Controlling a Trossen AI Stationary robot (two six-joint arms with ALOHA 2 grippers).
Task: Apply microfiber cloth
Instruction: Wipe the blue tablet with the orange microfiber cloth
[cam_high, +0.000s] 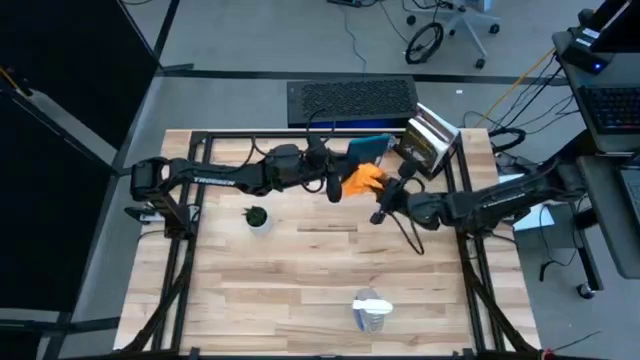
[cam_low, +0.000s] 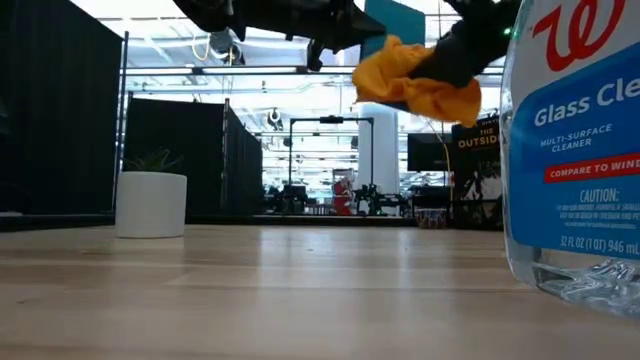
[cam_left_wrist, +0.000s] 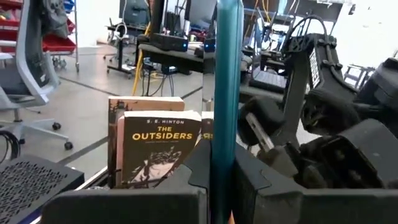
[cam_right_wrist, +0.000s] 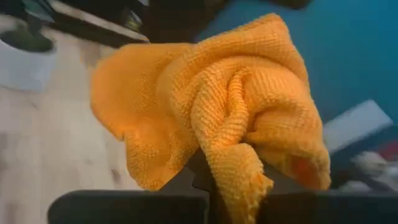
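Note:
The microfiber cloth (cam_right_wrist: 217, 118), bright orange and bunched, is held in the air by my right gripper (cam_high: 382, 192) over the middle far part of the table. Just beyond it, a teal flat tablet (cam_high: 370, 148) is held in the air by my left gripper (cam_high: 343, 163). In the left wrist view the tablet (cam_left_wrist: 225, 74) shows edge-on and upright. Its teal face (cam_right_wrist: 348, 56) fills the background behind the cloth in the right wrist view. In the low view the cloth (cam_low: 415, 82) hangs just under the tablet (cam_low: 396, 20). Whether the two touch, I cannot tell. My left gripper pinches the tablet's lower edge (cam_left_wrist: 224, 163) between its two fingers, one on each flat face. The tablet stands upright out of the hold, lifted clear of the table. My right gripper pinches a bunched fold of the cloth (cam_right_wrist: 231, 171), several layers thick, between its two fingers. The cloth bulges slack past the fingertips, clear of the table.
A stack of books (cam_high: 430, 142) stands at the far right, with "The Outsiders" (cam_left_wrist: 158, 146) facing the left wrist camera. A small plant in a white pot (cam_high: 258, 217) sits left of centre. The clear spray bottle (cam_high: 372, 312) stands near the front edge. Bare wood (cam_high: 300, 260) lies between.

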